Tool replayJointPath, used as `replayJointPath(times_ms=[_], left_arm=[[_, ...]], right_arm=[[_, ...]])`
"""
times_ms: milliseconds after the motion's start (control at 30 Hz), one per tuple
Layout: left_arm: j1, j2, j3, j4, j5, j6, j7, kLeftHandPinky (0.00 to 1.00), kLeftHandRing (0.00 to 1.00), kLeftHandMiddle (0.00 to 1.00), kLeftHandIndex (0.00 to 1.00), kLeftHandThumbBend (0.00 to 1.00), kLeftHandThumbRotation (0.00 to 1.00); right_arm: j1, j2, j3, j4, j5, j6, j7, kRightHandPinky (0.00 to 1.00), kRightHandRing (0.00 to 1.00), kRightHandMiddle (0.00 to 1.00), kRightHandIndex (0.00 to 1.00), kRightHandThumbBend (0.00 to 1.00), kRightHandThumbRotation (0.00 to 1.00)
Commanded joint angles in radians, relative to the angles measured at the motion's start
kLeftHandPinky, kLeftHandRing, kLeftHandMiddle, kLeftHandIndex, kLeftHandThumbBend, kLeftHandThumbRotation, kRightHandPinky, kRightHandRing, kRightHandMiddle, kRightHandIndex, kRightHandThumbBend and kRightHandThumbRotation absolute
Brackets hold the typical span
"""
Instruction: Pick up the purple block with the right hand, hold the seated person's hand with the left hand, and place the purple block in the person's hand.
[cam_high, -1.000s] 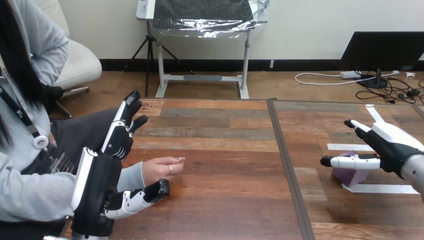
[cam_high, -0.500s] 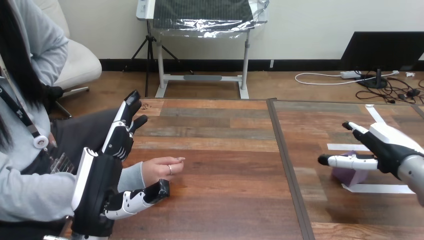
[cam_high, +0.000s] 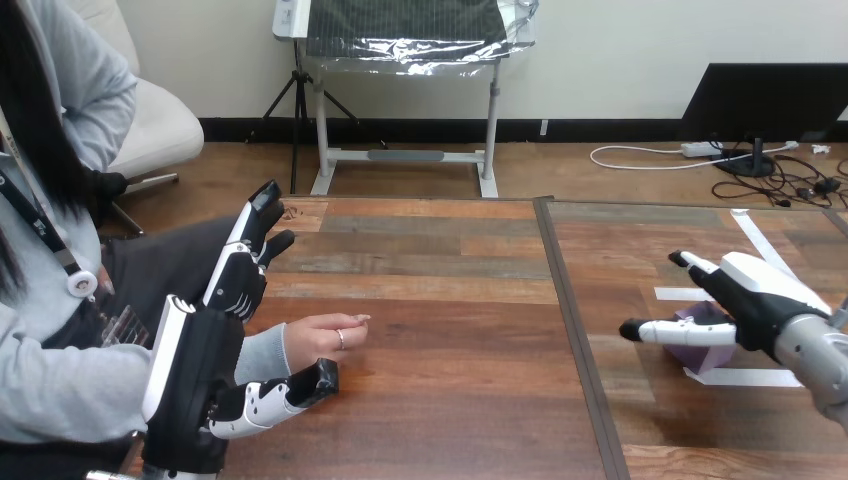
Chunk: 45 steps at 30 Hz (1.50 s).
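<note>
- None of the three steps looks finished to you yet; the pick-up is the one in hand.
- The purple block (cam_high: 702, 352) lies on the worktop (cam_high: 440, 300), right of the dark seam (cam_high: 570, 320) and well away from it, against a strip of white tape (cam_high: 755, 378).
- The right robot hand (cam_high: 762, 300) is at the block on that same side of the seam. It is spread open, with its thumb across the block's near face and its fingers past the far side. Nothing has closed on the block, and you cannot tell whether it is touched.
- The person's hand (cam_high: 325, 338) rests on the worktop left of the seam, loosely curled and empty.
- The left robot hand (cam_high: 200, 372) stands further left of the seam than the person's hand, fingers straight and pointing up, thumb reaching in just beside the person's wrist (nothing curled round it, so no hold).
- Left to do, as you would judge it: close on the block, lift it, carry it across the seam, take the person's hand, set it there.
- The surface is wood plank in two panels that meet at the seam, with tape marks on the right panel.
</note>
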<state>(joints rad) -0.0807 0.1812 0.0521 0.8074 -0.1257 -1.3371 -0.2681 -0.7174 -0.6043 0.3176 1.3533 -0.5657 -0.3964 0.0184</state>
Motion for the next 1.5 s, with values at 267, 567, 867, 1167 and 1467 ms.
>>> replayJointPath(times_ms=[267,567,867,1167,1467], left_arm=[[-0.044,-0.003,0.006,-0.017,-0.005,-0.008,0.006,0.91,0.97,0.99,0.96,1.00,0.65],[-0.046,-0.003,0.004,-0.013,-0.011,-0.007,0.003,0.91,0.97,0.99,0.96,1.00,0.66],[-0.051,-0.001,0.001,-0.007,-0.016,-0.017,-0.003,0.91,0.97,0.99,0.96,1.00,0.66],[-0.051,0.000,0.000,-0.011,-0.019,-0.015,-0.006,0.91,0.97,1.00,0.96,1.00,0.65],[-0.054,0.002,-0.002,-0.007,-0.030,-0.014,-0.013,0.91,0.98,0.99,0.96,1.00,0.63]], right_arm=[[-0.106,0.023,-0.002,-0.025,-0.004,0.034,-0.039,1.00,1.00,1.00,1.00,1.00,0.70],[-0.106,0.042,-0.021,-0.022,0.014,0.087,-0.053,0.95,1.00,1.00,1.00,1.00,0.55],[-0.110,0.067,-0.003,-0.026,-0.006,0.162,-0.141,0.72,0.80,0.84,0.87,0.98,0.11],[-0.111,0.078,-0.006,-0.024,-0.001,0.192,-0.164,0.55,0.57,0.61,0.61,0.92,0.01],[-0.119,0.078,-0.001,-0.020,-0.005,0.226,-0.136,0.53,0.54,0.57,0.53,0.89,0.00]])
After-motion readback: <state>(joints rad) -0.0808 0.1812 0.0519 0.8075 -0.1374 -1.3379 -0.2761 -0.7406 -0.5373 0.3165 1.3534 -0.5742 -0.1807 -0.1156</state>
